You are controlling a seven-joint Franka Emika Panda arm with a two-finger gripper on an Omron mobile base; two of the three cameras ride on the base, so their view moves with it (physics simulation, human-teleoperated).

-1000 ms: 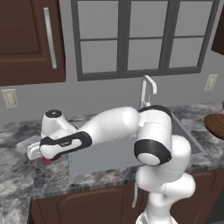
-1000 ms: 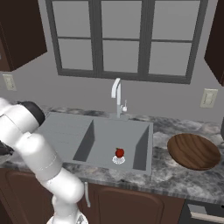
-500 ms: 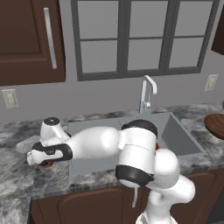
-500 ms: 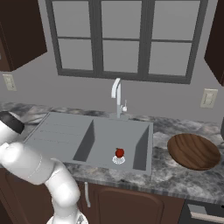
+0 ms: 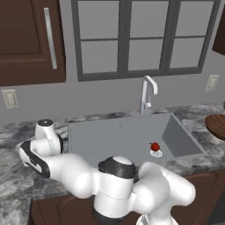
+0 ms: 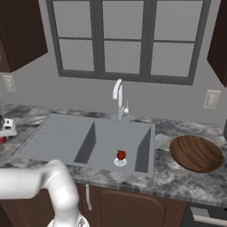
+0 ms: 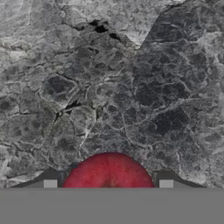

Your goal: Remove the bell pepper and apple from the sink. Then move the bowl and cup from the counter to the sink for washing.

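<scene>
My gripper [image 7: 108,183] is shut on the apple [image 7: 109,173], a pinkish-red round fruit wedged between the two fingertips [image 7: 50,182] just above the counter [image 7: 113,87]. In the right base view the apple [image 6: 2,140] peeks out at the far left edge, left of the sink [image 6: 57,142]. The bell pepper [image 5: 154,146], bright red with a dark stem, stands on the white drain in the basin [image 6: 121,154]. The wooden bowl [image 6: 196,153] rests on the counter right of the sink. The cup is out of view.
A curved chrome faucet [image 5: 147,92] rises behind the sink [image 5: 110,136]. The ribbed drainboard [image 6: 48,135] lies between the basin and my hand. My arm's elbow [image 5: 116,184] bulks low in front of the counter edge. A wall socket [image 5: 9,99] sits on the far left.
The arm has swung further left and lower over the left counter, carrying the apple with it. The bell pepper and bowl have stayed put.
</scene>
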